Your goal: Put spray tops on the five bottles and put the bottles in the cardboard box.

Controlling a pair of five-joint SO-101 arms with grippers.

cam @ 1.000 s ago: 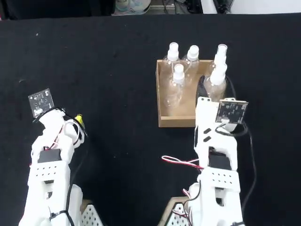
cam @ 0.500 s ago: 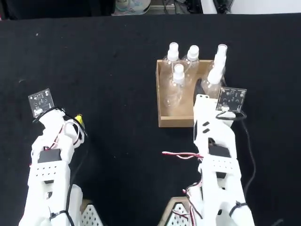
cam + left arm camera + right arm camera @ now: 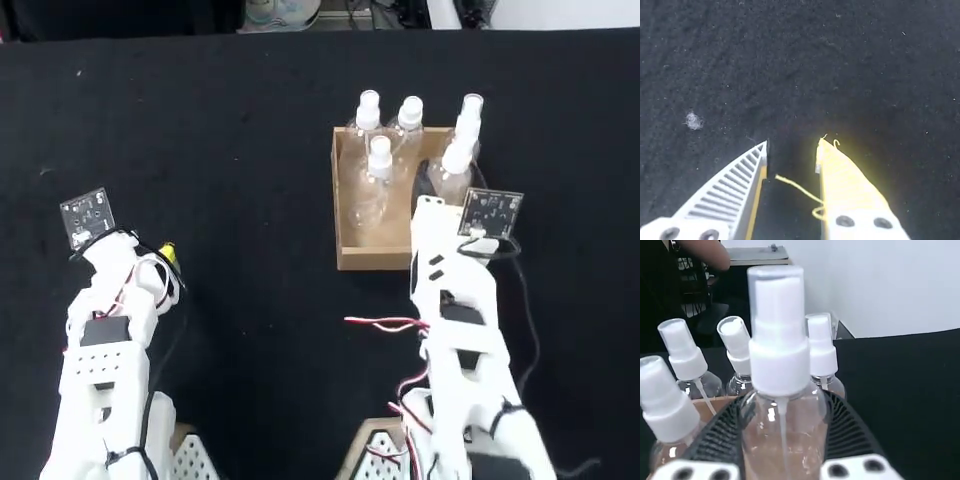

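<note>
Here, box (image 3: 340, 200): plain brown cardboard, square, low-walled and open on top. It sits on the table ahead of the right arm.
Table (image 3: 230, 130): matt black cloth, finely flecked with pale dust in the left wrist view.
Held bottle (image 3: 779, 370): clear, round, glossy plastic with a thin dip tube inside. It carries a white cylindrical spray top under a translucent cap and stands upright over the box's right side.
Right gripper (image 3: 786, 402): dark ribbed fingers (image 3: 720, 432) are clamped on the held bottle, one on each side just below its shoulder.
Other bottles (image 3: 380, 170): four, of the same clear plastic, each with a white top on. All are upright in the box, three along the far wall and one nearer the middle.
Left gripper (image 3: 791, 150): one finger is white with a ribbed face, the other is wrapped in yellow. The tips are parted with nothing between them, low over bare cloth and well apart from the box.
Thread (image 3: 795, 187): a thin yellow strand crossing the gap between the left fingers.
Hidden: the right arm covers the box's right wall and near right corner in the high view.
Cut off: the held bottle's base, in the right wrist view.
Cannot tell: whether the held bottle's base touches the box floor.
Hard to make out: the clear bottle bodies against the cardboard, where mostly the white tops stand out.
</note>
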